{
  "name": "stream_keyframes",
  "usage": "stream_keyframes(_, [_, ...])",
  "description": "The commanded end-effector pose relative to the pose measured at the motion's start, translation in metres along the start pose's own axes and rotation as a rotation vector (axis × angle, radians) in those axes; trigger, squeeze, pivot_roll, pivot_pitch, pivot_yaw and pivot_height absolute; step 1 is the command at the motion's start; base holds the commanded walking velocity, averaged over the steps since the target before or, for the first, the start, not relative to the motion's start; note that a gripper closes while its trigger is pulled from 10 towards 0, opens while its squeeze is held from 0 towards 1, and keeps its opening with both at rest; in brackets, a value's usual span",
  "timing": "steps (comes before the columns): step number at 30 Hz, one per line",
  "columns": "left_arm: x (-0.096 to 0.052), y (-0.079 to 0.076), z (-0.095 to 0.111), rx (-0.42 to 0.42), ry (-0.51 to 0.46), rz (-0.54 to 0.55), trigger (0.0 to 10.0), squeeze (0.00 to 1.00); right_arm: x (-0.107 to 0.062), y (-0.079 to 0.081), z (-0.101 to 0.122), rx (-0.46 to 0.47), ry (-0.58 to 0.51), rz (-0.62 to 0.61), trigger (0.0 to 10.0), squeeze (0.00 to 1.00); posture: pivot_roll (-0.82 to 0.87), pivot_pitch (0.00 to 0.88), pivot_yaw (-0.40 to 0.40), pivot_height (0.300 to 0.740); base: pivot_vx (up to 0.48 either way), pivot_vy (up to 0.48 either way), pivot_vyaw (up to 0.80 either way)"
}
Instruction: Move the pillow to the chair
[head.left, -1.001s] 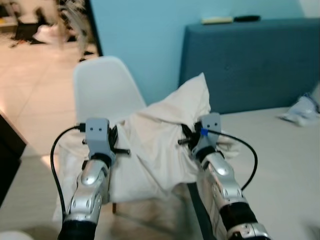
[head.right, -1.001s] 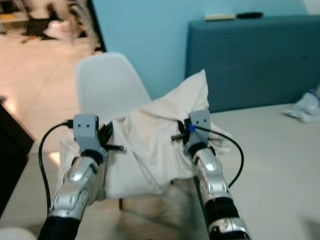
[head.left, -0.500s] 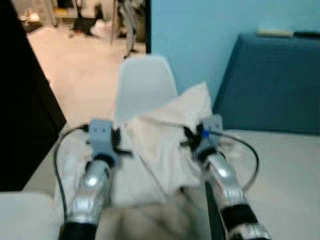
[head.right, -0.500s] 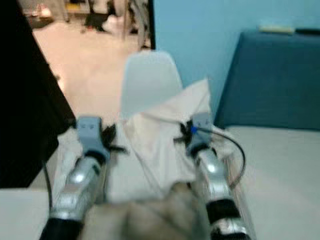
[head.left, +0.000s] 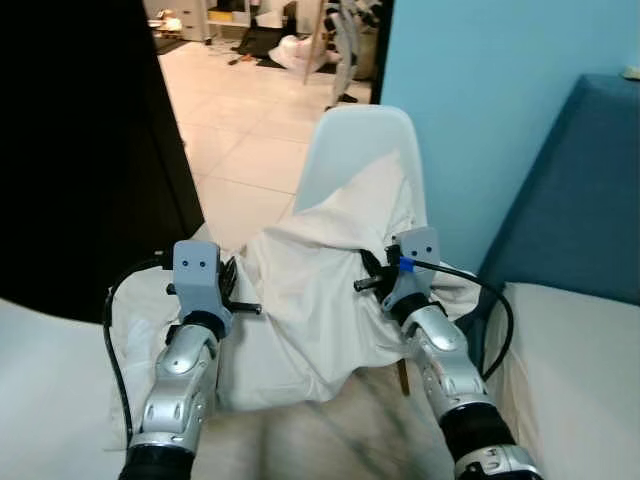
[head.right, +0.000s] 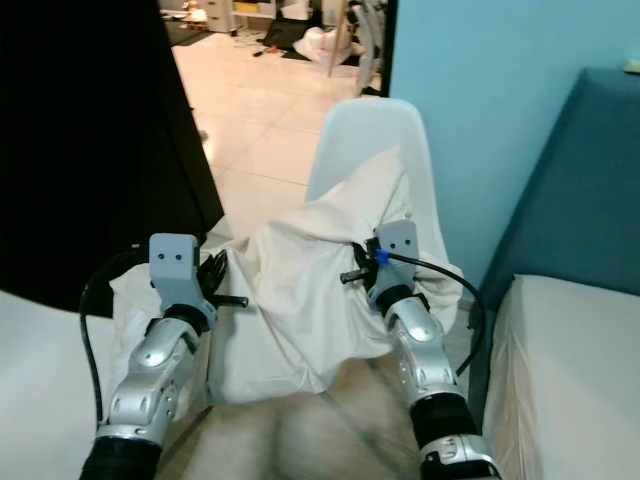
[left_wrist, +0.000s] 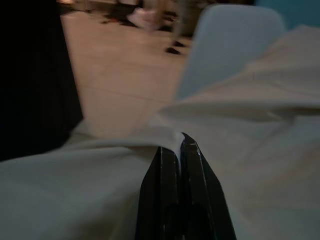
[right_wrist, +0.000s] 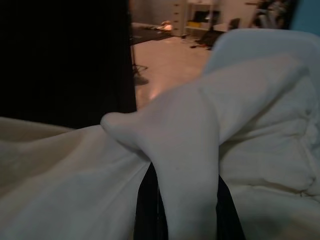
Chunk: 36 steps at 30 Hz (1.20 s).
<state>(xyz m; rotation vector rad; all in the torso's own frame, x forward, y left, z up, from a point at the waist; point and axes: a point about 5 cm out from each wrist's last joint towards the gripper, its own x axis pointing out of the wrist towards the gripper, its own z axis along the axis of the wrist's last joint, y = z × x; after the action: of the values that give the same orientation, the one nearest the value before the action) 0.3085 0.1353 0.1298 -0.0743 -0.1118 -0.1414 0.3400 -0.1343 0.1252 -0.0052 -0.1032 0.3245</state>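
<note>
Your left gripper is pinched shut on a fold of the white pillow, and your right gripper is clamped on its other edge. The pillow hangs between them, long axis running side to side, directly in front of the white chair, its top not yet against the backrest.
</note>
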Motion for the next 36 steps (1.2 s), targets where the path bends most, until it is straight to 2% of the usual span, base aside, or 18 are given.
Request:
stream_keyframes(1, [0.002, 0.0, 0.012, -0.003, -0.052, -0.006, 10.0, 0.0, 0.005, 0.014, 0.004, 0.0, -0.026, 0.057, 10.0, 0.0, 0.04, 0.045, -0.014, 0.74, 0.0, 0.0, 0.8])
stream_keyframes(11, [0.006, 0.006, 0.008, -0.004, -0.022, 0.013, 10.0, 0.0, 0.008, 0.014, 0.003, 0.002, -0.014, 0.059, 10.0, 0.0, 0.05, 0.06, -0.024, 0.74, 0.0, 0.0, 0.8])
stream_keyframes(22, [-0.006, 0.006, -0.004, 0.006, 0.041, 0.038, 10.0, 0.0, 0.005, 0.014, -0.002, 0.002, -0.003, 0.07, 10.0, 0.0, 0.05, 0.069, -0.032, 0.74, 0.0, 0.0, 0.8])
stream_keyframes(31, [-0.004, 0.009, -0.007, 0.026, 0.098, 0.069, 10.0, 0.0, 0.005, 0.015, -0.004, 0.007, 0.009, 0.07, 10.0, 0.0, 0.05, 0.069, -0.031, 0.74, 0.0, 0.0, 0.8])
stream_keyframes(36, [-0.003, 0.009, -0.005, 0.04, 0.084, 0.077, 10.0, 0.0, 0.006, 0.013, -0.005, 0.014, 0.013, 0.064, 10.0, 0.0, 0.06, 0.069, -0.033, 0.74, 0.0, 0.0, 0.8])
